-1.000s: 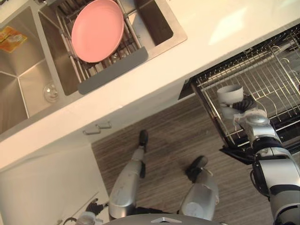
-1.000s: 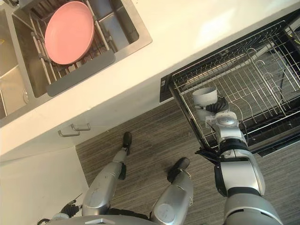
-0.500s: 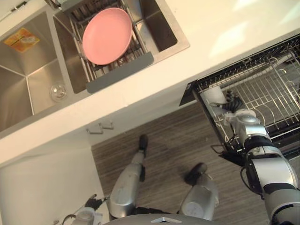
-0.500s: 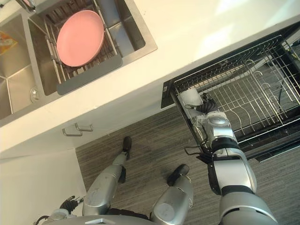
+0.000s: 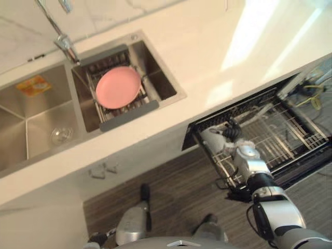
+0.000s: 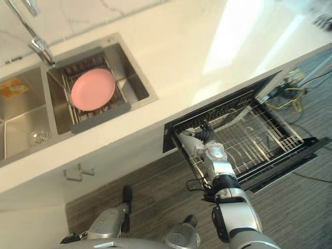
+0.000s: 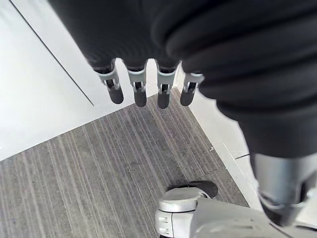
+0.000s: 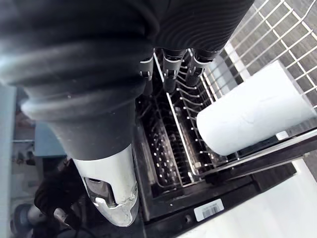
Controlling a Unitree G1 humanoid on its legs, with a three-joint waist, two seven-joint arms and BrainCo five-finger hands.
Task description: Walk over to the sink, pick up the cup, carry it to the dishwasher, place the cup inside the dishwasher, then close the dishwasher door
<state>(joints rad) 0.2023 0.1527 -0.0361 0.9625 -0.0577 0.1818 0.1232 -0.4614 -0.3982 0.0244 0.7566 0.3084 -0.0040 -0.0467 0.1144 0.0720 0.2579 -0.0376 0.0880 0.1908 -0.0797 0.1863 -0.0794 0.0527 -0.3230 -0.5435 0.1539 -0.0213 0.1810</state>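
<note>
White counter (image 5: 207, 57) runs across the kitchen. A sink (image 5: 31, 140) and a pink plate (image 5: 118, 87) sit well away from the right hand (image 8: 170, 74). Under the counter, the dishwasher rack (image 5: 282, 137) is pulled out over the open dishwasher door (image 6: 285, 165).

The white cup (image 8: 255, 111) is in the rack, at the corner just beside the right hand. It seems to lie on its side on the wires. The right hand's fingers are straight and hold nothing. They are next to the cup, not round it. The left hand (image 7: 136, 91) hangs over the floor, loose and empty.

A cup on its side can roll. If the right hand brushes it while pulling away, the cup may roll or tip over the rack's edge, because it is so near the corner. The rack also sticks out, so the door likely cannot shut until the rack goes in. A hard push could make the cup slide and bang. Lifting the door too soon could jam it against the rack.
</note>
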